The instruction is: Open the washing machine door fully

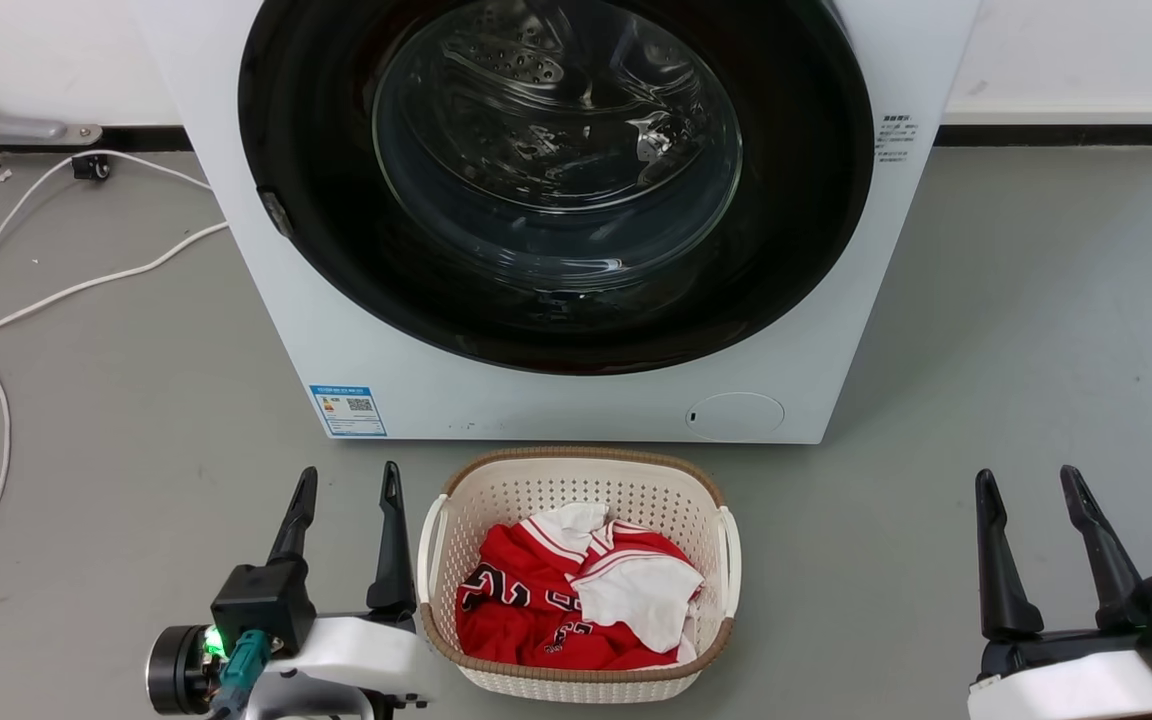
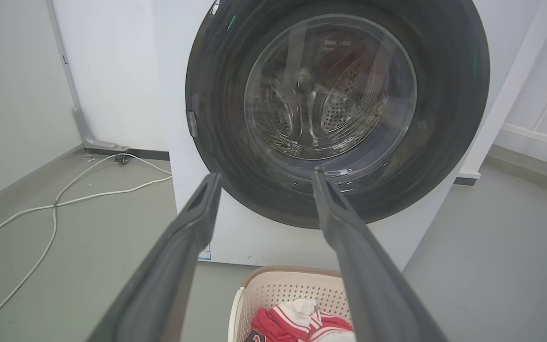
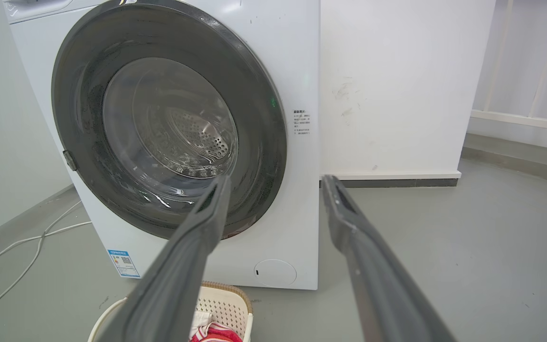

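Note:
The white washing machine (image 1: 576, 405) fills the upper middle of the head view. Its round glossy black door (image 1: 336, 150) with the bulging glass bowl lies flat against the front, shut. A small latch tab (image 1: 276, 212) sits on the door's left rim. My left gripper (image 1: 348, 480) hovers low at the lower left, open and empty, well short of the machine. My right gripper (image 1: 1028, 478) is at the lower right, also open and empty. The left wrist view faces the door (image 2: 444, 118) head-on past its fingers (image 2: 197, 209); the right wrist view sees the door (image 3: 259, 137) from the right.
A cream laundry basket (image 1: 576, 468) holding red and white clothes stands on the grey floor right in front of the machine, between my grippers. White cables (image 1: 66, 290) trail across the floor at the left. A wall runs behind the machine.

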Robot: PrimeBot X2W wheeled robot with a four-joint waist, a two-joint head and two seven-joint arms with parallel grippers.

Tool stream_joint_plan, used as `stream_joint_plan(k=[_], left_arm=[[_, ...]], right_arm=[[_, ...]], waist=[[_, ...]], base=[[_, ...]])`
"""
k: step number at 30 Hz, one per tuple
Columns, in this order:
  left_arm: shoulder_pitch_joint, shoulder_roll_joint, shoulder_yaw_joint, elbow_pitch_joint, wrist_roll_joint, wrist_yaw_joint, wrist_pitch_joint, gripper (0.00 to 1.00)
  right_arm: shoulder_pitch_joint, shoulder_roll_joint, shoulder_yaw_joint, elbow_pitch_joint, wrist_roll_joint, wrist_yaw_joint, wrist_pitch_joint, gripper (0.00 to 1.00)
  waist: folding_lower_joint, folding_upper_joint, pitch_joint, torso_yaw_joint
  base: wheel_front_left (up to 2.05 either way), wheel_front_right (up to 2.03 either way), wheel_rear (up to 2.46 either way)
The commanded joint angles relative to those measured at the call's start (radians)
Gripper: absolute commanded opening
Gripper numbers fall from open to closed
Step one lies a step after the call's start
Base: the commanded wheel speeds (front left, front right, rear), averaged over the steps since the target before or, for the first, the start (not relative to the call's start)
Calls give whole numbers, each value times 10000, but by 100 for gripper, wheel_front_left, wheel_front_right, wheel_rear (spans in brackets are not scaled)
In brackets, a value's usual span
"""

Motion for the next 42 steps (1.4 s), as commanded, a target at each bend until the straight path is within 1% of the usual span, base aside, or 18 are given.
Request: stream_joint_plan(k=[1,6,9,17,25,37,38,39,41,42], left_arm=[[58,20,-31,-17,277,58,-106,100],[112,19,-74,10,692,145,-218,100],[141,20,-76,38,772,203,-271,100],[184,19,-167,38,1291,303,-414,100],[217,20,-151,94,1239,295,-402,100],[191,18,-159,159,1266,329,-402,100],[188,20,-163,160,1271,329,-402,100],[186,18,-157,159,1268,328,-402,100],[191,18,-150,162,1279,330,-402,100],[194,18,-150,164,1280,330,-402,100]], right_arm=[[122,-36,-3,-69,-249,-3,-88,100],[152,-35,-18,-25,-455,-3,-195,100],[171,-35,-122,41,-299,-3,-249,100],[239,-30,-153,146,-368,-3,-387,100],[259,-30,-44,325,286,-3,-380,100],[229,-29,47,413,307,-3,-380,100],[222,-29,43,412,305,-3,-379,37],[210,-29,49,401,311,-3,-379,0],[174,-29,125,333,471,-3,-379,0],[143,-29,160,268,726,-3,-379,0]], waist=[[0,0,-9,2],[0,0,1,8],[0,0,-2,20],[0,0,-24,35],[0,0,-41,22],[0,0,-13,27],[0,0,-13,27],[0,0,-14,28],[0,0,-17,26],[0,0,-20,26]], base=[[0,0,0],[0,0,0],[0,0,0],[0,0,0],[0,0,0],[0,0,0],[0,0,0],[0,0,0],[0,0,0],[0,0,0]])
